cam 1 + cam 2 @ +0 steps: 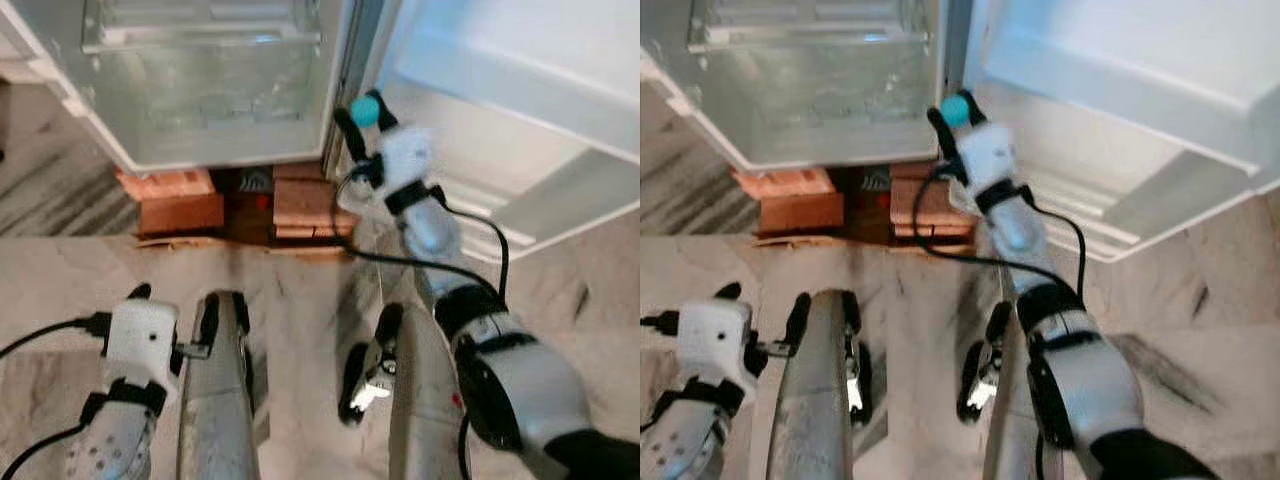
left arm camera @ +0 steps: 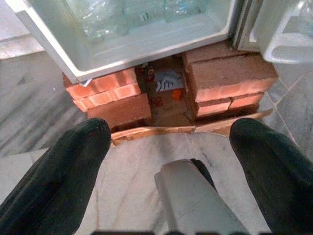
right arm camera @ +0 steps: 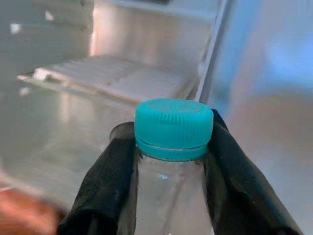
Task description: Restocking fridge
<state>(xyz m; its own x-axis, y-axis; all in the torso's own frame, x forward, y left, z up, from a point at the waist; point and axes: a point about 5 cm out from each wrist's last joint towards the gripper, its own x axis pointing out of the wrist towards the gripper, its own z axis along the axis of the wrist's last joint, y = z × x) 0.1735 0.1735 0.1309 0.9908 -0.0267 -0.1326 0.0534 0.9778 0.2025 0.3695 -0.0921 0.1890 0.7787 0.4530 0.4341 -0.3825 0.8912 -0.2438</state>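
Right wrist view is showing the right gripper (image 3: 171, 171) pinching a clear plastic bottle with a teal screw cap (image 3: 172, 147). One black finger is pressing on each side of the bottle, just under the cap. Behind it, a pale fridge shelf (image 3: 107, 78) is looking blurry.

Left eye view is showing much more of the room. The right silver arm is reaching up to the middle top of the frame, and the teal cap is sitting right at the gap between the open white fridge (image 1: 210, 90) and its open white door (image 1: 500, 110), which is filling the upper right of the frame. The left gripper (image 1: 175, 320) is hanging low in the lower left of the frame, over the grey marble floor (image 1: 300, 290).

Left wrist view is showing its two black fingers (image 2: 58, 171) spread wide apart with nothing between them. It is also showing the stacks of red bricks (image 2: 230, 78) holding up the fridge, with small things lying in the dark gap between them, too small to tell.
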